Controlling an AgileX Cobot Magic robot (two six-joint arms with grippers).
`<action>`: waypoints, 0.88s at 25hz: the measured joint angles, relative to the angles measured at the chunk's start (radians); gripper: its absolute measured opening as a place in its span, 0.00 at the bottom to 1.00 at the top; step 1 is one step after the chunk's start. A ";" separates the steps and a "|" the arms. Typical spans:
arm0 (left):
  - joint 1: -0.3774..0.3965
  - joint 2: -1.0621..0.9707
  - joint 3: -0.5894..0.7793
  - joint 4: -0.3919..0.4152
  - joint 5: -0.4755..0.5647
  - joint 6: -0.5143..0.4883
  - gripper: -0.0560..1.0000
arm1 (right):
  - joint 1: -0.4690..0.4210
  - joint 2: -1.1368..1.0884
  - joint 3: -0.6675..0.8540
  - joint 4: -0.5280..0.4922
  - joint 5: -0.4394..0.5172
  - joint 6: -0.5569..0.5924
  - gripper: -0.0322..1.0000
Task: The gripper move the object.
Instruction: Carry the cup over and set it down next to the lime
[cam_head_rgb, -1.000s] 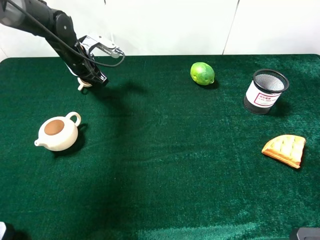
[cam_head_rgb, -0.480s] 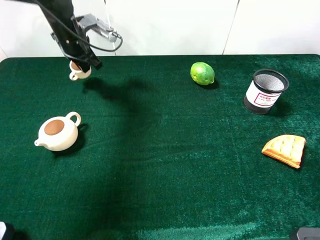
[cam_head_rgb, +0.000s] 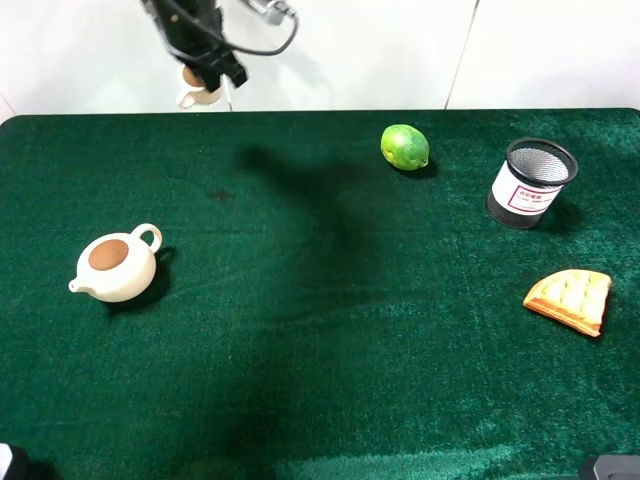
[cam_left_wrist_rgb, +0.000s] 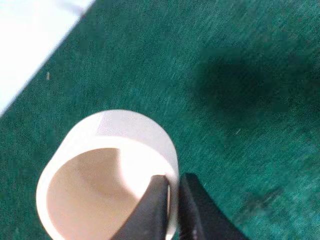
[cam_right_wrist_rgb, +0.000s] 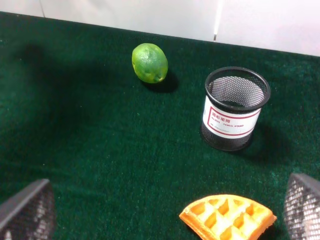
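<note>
My left gripper (cam_head_rgb: 212, 72) is shut on the rim of the small cream cup (cam_head_rgb: 195, 92) and holds it high in the air above the far left edge of the green table (cam_head_rgb: 300, 330). In the left wrist view the two black fingers (cam_left_wrist_rgb: 150, 215) pinch the wall of the cup (cam_left_wrist_rgb: 112, 150), one inside and one outside. The right gripper (cam_right_wrist_rgb: 165, 215) is wide open and empty, low over the right side of the table; only its mesh fingertips (cam_right_wrist_rgb: 27, 210) show.
A cream teapot (cam_head_rgb: 115, 265) sits at the left. A lime (cam_head_rgb: 404, 147) lies at the far middle. A black mesh pen holder (cam_head_rgb: 532, 182) stands at the right, with a waffle piece (cam_head_rgb: 570, 299) in front of it.
My left gripper has lifted the cup off the table and carried it up and to the right, from near the far left of the cloth to high above the back edge.
</note>
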 joint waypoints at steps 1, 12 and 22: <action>-0.017 0.000 -0.012 -0.003 0.000 -0.001 0.09 | 0.000 0.000 0.000 0.000 0.000 0.000 0.70; -0.211 0.001 -0.040 -0.120 -0.053 -0.001 0.09 | 0.000 0.000 0.000 0.000 0.000 0.000 0.70; -0.368 0.059 -0.063 -0.217 -0.098 -0.001 0.09 | 0.000 0.000 0.000 0.000 0.000 0.000 0.70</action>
